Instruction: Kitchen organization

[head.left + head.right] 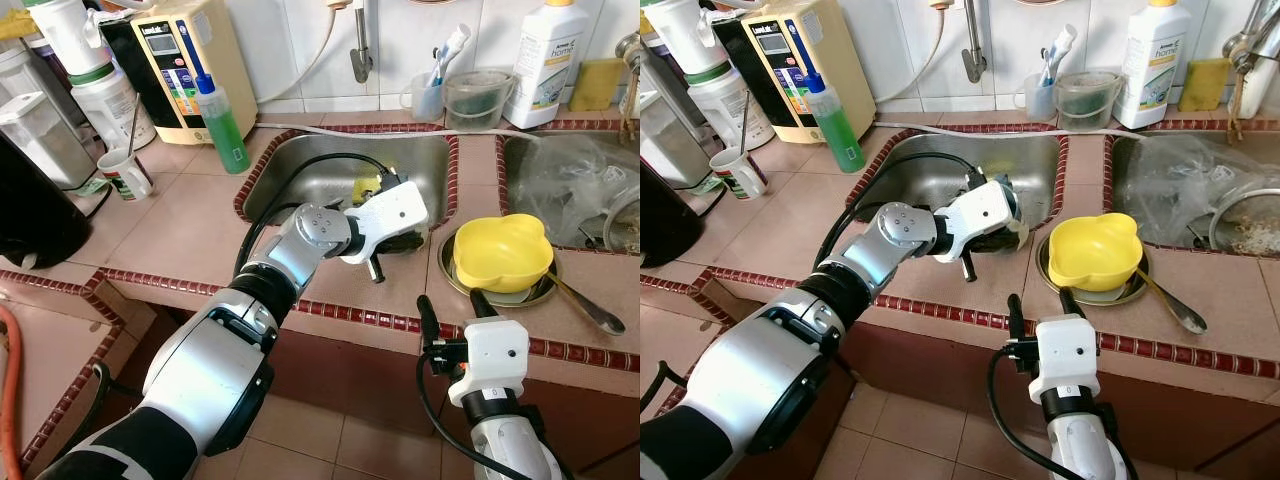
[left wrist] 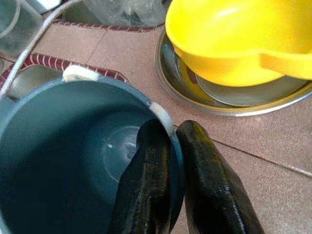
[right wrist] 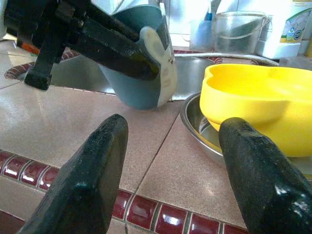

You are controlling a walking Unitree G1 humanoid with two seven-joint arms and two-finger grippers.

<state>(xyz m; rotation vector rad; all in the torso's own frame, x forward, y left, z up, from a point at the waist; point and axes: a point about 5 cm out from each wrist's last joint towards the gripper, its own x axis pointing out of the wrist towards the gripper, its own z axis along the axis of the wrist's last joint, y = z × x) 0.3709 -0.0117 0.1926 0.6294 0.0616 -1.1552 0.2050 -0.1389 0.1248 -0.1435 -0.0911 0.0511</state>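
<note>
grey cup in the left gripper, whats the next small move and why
Probably lower the grey cup onto the counter beside the yellow bowl, then let go. The left gripper pinches its rim, one finger inside, and the cup hangs tilted just above the tiles.

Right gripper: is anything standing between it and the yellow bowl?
Nothing visible does. The right gripper hovers open at the counter edge, and one fingertip is already right by the yellow bowl on its steel plate. The left gripper, shut on the grey cup, is off to the side.
</note>
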